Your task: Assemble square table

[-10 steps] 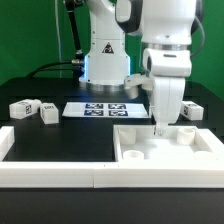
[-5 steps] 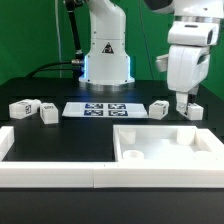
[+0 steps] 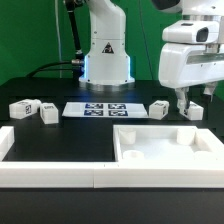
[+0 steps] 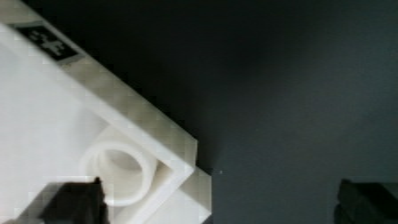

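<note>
The white square table top [image 3: 165, 146] lies rim up at the front, on the exterior view's right. In the wrist view its corner [image 4: 71, 120] shows a tag and a round socket [image 4: 121, 165]. Four small white tagged legs lie on the black table: two [image 3: 20, 107] [image 3: 47, 113] on the exterior view's left, one [image 3: 158, 108] behind the top, one [image 3: 196, 110] at the far right. My gripper [image 3: 188, 102] hangs open and empty just behind the top's far right corner, close to the far right leg. Its dark fingers [image 4: 71, 205] stand wide apart with nothing between them [image 4: 217, 205].
The marker board [image 3: 100, 109] lies flat in front of the robot base [image 3: 105, 60]. Long white border rails [image 3: 50, 168] run along the front and the left side [image 3: 8, 137]. Black table surface [image 4: 285, 90] lies under the gripper.
My gripper has lifted out of the table top and moved to the exterior view's right and back, toward the far right leg. The parts have not moved.
</note>
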